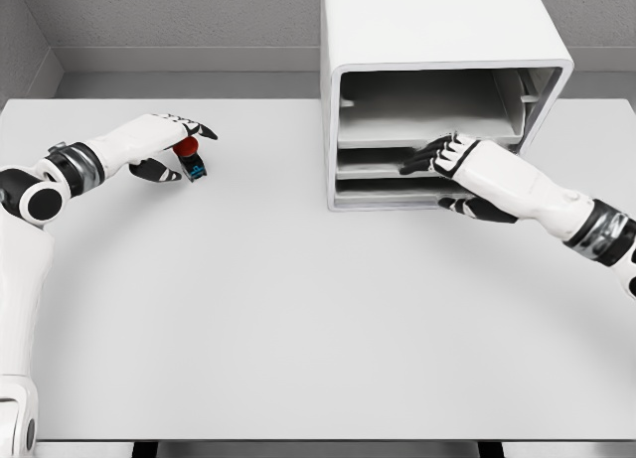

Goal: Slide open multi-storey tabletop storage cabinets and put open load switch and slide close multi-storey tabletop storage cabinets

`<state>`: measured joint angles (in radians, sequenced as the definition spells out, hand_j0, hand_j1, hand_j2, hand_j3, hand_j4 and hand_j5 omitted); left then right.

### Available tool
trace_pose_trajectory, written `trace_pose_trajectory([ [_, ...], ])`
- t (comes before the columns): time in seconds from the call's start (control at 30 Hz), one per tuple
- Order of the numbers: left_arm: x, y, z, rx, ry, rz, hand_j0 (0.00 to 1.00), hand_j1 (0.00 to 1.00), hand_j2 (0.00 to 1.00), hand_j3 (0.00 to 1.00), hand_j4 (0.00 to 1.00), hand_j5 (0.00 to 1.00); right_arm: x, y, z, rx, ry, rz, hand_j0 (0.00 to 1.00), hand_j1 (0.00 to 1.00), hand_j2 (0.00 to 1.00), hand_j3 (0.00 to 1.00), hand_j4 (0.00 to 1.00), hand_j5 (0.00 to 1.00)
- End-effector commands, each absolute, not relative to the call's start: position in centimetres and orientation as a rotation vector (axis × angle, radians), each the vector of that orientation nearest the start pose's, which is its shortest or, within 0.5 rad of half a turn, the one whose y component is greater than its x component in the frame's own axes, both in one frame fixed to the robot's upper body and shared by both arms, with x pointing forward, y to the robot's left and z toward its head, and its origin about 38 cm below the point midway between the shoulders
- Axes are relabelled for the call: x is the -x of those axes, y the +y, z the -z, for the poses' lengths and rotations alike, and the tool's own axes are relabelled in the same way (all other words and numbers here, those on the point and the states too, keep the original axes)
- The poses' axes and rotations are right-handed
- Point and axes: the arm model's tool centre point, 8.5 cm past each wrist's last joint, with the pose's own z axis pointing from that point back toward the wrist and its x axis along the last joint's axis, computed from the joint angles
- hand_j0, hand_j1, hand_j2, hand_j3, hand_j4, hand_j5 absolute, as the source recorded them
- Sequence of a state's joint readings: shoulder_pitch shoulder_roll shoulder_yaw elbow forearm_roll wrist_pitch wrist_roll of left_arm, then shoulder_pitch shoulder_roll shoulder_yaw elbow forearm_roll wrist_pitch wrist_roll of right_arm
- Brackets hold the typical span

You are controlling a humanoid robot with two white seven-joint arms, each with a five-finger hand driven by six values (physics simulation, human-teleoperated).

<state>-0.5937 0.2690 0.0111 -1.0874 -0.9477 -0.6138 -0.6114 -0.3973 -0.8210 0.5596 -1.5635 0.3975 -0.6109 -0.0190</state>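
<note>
The white storage cabinet stood at the far side of the pale table, right of the middle, its front turned toward the robot. Its upper bay gaped, showing a bare shelf inside, while two shallow drawers lay stacked beneath it. The right hand had reached in from the lower right and rested against the front of those drawers, its dark-tipped fingers laid flat and close together along the upper drawer's edge, the thumb lower down by the cabinet's base. That posture suited hooking or dragging a drawer front outward rather than gripping anything, and it held nothing. How far the drawer stood out could not be told from this angle. Well apart, on the left side of the table, the left hand hovered low over the load switch, a small dark block with a red knob and a touch of blue on its body. The fingers arched over the knob with the thumb tucked beneath, seemingly pinching the switch, though whether it was lifted or sitting on the table was unclear. The division of labour looked deliberate: one hand prepared the compartment while the other secured the part, so the switch could be carried across once a drawer was open.
</note>
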Motion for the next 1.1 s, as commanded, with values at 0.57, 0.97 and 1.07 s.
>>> trace_pose_trajectory([
  [0.57,-50.9,29.6,-16.4,-0.560,-1.357,1.658,0.84,0.84,0.84,0.84,0.84,0.84,-41.2,-28.2,-20.2,0.417,-1.969,-1.601,0.78,0.78,0.78,0.78,0.78,0.78],
  [0.97,-51.0,29.0,-16.0,-0.544,-1.352,1.675,0.80,0.80,0.80,0.80,0.80,0.80,-43.5,-27.7,-20.0,0.433,-1.970,-1.541,0.78,0.78,0.78,0.78,0.78,0.78],
  [1.07,-51.0,28.9,-15.9,-0.541,-1.349,1.679,0.79,0.79,0.79,0.79,0.79,0.79,-44.0,-27.9,-19.7,0.440,-1.951,-1.539,0.78,0.78,0.78,0.78,0.78,0.78],
])
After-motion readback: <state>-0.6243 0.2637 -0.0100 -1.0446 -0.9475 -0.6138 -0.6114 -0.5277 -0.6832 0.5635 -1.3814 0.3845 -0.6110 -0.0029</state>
